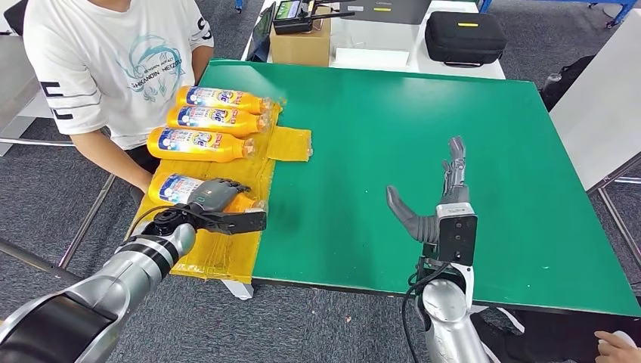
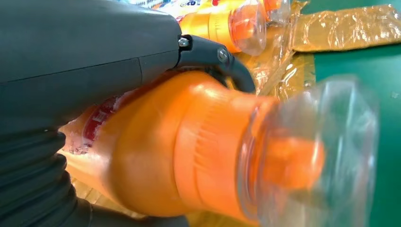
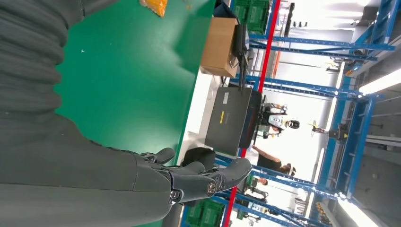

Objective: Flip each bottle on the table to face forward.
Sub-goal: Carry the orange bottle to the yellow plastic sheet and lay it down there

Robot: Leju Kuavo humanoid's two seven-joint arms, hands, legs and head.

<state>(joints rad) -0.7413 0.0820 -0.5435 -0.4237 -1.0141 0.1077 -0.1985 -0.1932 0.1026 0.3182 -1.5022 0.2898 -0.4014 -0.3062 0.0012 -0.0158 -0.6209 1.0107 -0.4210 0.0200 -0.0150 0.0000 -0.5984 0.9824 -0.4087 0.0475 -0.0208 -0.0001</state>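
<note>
The left hand (image 1: 214, 198) wraps its fingers around the nearest orange plastic bottle with a blue-and-white label (image 1: 170, 188), lying on the yellow plastic sheet (image 1: 227, 257) at the green table's (image 1: 423, 121) left edge, long axis crosswise, clear cap rightward. The right hand (image 1: 437, 198) hovers well apart, fingers spread, holding nothing

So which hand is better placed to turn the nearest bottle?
Left. The left hand already grips the nearest bottle on the yellow sheet; the right hand hangs open over bare green table, well away.
</note>
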